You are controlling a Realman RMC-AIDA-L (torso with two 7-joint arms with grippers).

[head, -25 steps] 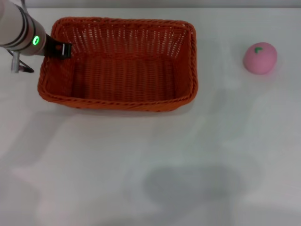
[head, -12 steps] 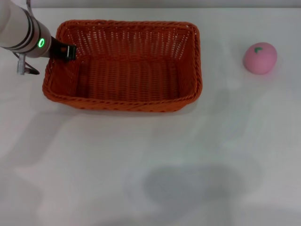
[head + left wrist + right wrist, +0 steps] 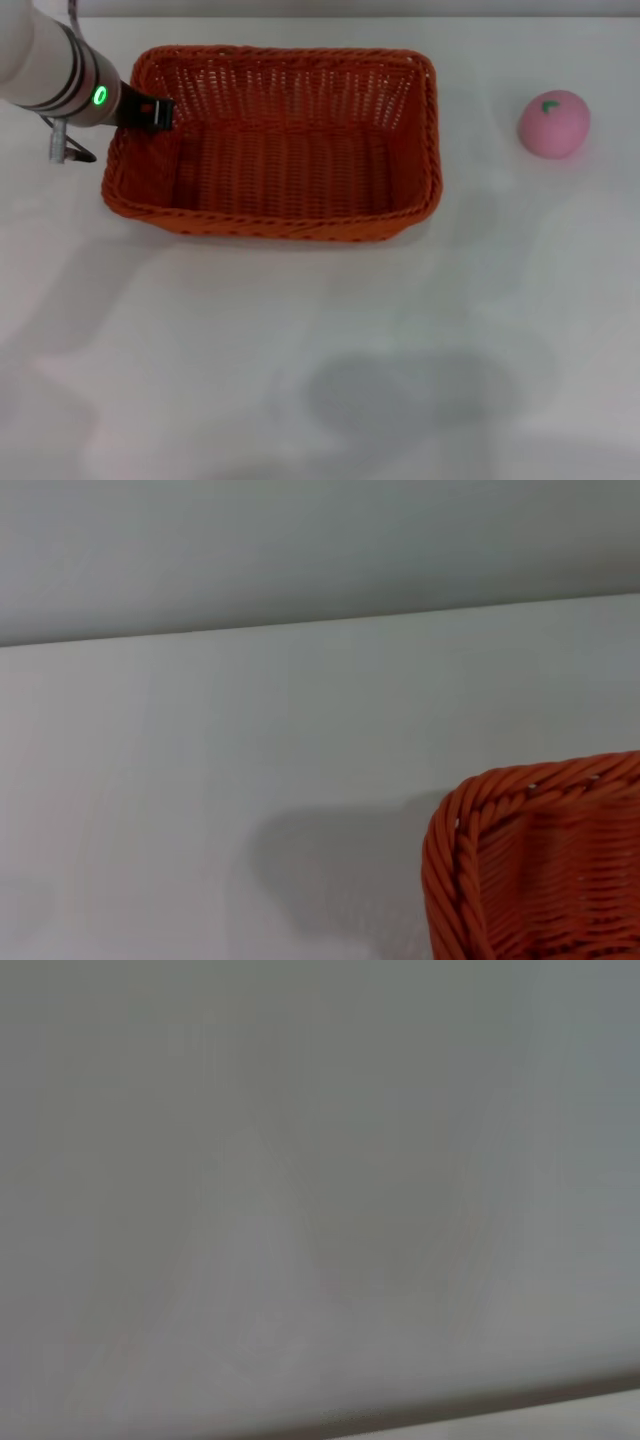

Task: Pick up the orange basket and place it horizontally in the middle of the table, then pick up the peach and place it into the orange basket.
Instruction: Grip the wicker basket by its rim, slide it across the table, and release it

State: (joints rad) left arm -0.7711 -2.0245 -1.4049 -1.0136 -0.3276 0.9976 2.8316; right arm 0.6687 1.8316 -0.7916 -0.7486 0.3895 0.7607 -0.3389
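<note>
The left gripper (image 3: 152, 112) pinches the left rim of the orange basket (image 3: 275, 142), which sits far-left on the white table (image 3: 320, 340). Step 1, centring the basket, looks in hand. The peach (image 3: 552, 123) waits far right, untouched. The right gripper is unseen.

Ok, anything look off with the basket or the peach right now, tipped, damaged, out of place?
Nothing stands out. The orange basket sits upright and intact, the left gripper at its left rim. The peach rests alone on the table, well to the basket's right.
</note>
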